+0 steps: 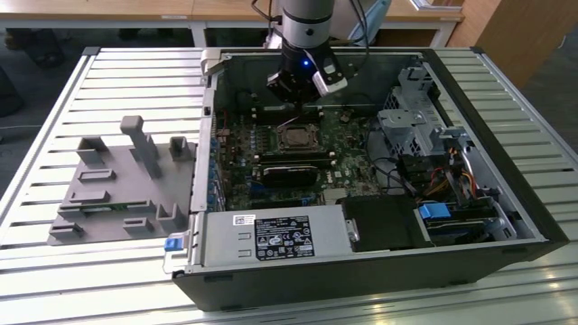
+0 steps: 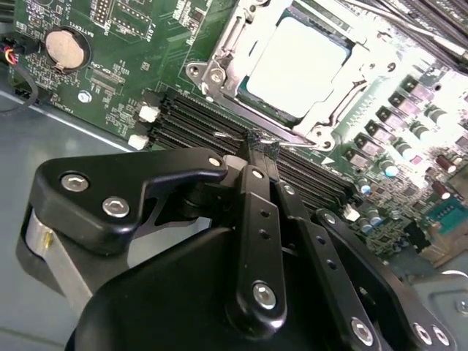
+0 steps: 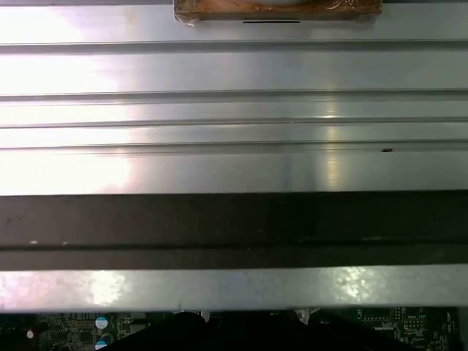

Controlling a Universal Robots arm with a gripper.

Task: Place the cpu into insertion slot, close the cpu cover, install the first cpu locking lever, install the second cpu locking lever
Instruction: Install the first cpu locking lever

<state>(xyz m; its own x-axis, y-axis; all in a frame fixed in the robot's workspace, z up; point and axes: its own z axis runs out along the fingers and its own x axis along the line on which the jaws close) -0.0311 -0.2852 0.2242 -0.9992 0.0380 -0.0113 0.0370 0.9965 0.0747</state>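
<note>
Cpu (image 2: 300, 66), a flat pale-metal square, lies in the insertion slot (image 2: 207, 75), framed by the shiny stamped cpu cover (image 2: 338, 102). The matte black gripper (image 2: 257, 145) is closed, its tips at a thin wire lever (image 2: 228, 135).

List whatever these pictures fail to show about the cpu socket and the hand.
1. Exterior view: the cpu is too small to tell whether it is locked down.
2. Second wrist view: the hand covers part of the black memory slots, hiding what its tip touches; the top edge cuts off the far side.
3. First wrist view: the case wall hides nearly all the motherboard.
</note>
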